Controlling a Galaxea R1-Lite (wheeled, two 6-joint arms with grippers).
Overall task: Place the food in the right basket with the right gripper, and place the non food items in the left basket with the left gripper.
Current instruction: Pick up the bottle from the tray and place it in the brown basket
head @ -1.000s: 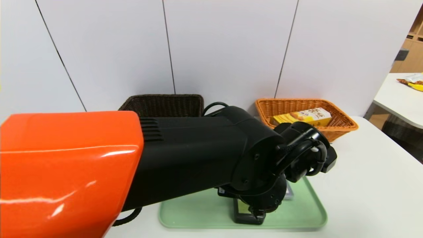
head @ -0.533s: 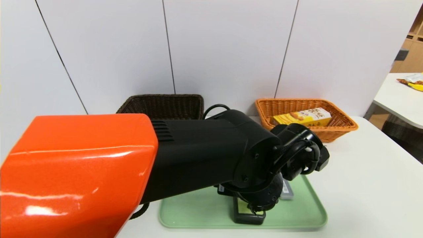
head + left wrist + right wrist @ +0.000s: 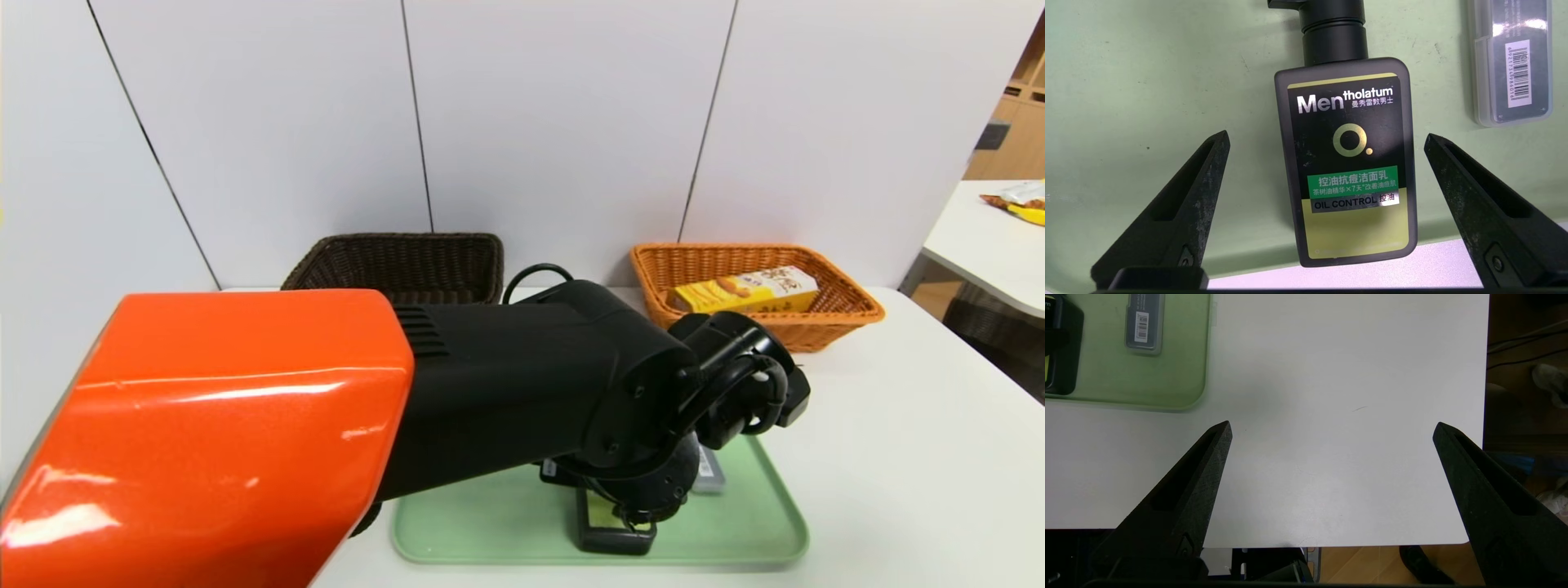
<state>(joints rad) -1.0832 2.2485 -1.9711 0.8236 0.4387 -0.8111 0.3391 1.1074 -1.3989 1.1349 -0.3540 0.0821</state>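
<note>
A dark face-wash bottle (image 3: 1347,163) with a yellow-green label lies flat on the green tray (image 3: 1147,81). My left gripper (image 3: 1326,134) hangs open just above it, one finger on each side and not touching. In the head view my left arm (image 3: 522,392) hides most of the bottle (image 3: 608,535). A clear case with a barcode (image 3: 1511,61) lies beside the bottle on the tray. The left basket (image 3: 408,261) is dark brown. The right basket (image 3: 841,306) is orange and holds a yellow food box (image 3: 747,290). My right gripper (image 3: 1331,424) is open and empty over bare table.
The white table (image 3: 1331,477) ends just below my right gripper, with floor beyond its front and right edges. The tray corner (image 3: 1180,375) and the clear case (image 3: 1144,322) lie off to one side of that gripper. A second table (image 3: 996,237) with snack bags stands at the far right.
My left arm has sunk lower and its wrist has drifted slightly left over the tray. Both grippers stay open.
</note>
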